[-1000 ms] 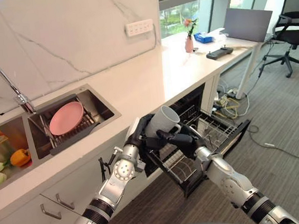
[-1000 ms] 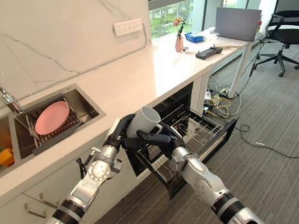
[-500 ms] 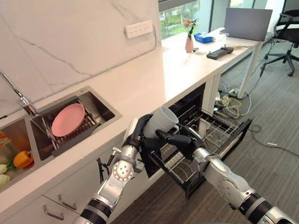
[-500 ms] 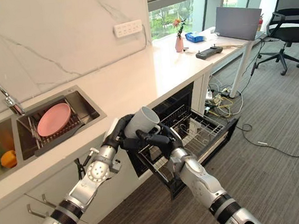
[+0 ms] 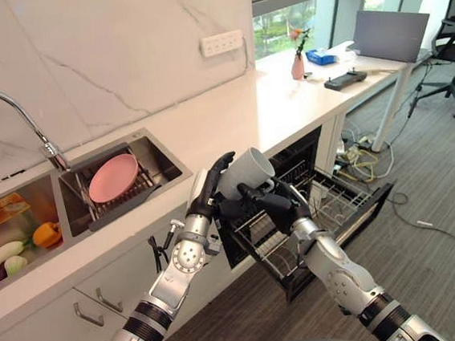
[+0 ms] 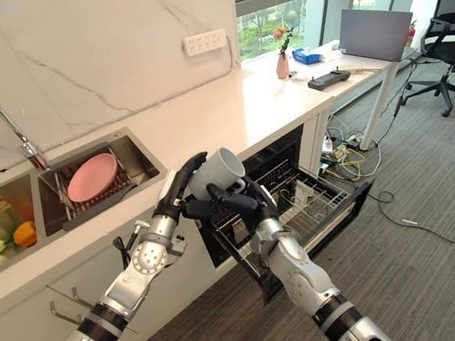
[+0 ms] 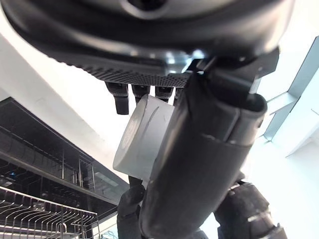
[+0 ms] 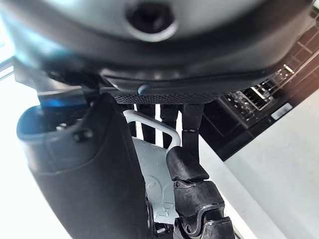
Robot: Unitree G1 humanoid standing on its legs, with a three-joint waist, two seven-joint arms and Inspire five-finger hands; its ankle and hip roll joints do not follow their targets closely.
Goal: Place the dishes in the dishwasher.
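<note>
Field note, standing by the counter. A white mug [image 5: 248,171] is held in the air between both hands, just off the counter edge [image 5: 232,138] and above the pulled-out dishwasher rack [image 5: 312,211].

Left hand [image 5: 210,187] cradles the mug from the sink side, its fingers [image 5: 220,165] nearly straight and lying along the mug's wall; it looks more like a prop than a grasp. Right hand [image 5: 269,204] comes in from the rack side with its fingers curled about the mug's lower wall and handle [image 8: 152,124]; the right wrist view shows the handle loop running right by those fingers.

The mug lies tilted, long axis slanting up and away, mouth toward the counter and window side, base toward the hands.

The relation that matters: the rack sits below and to the right of the mug, on the right arm's side, so I judge the right hand the one better placed to carry it down.

A pink plate [image 5: 113,177] waits in the sink [image 5: 166,162].
</note>
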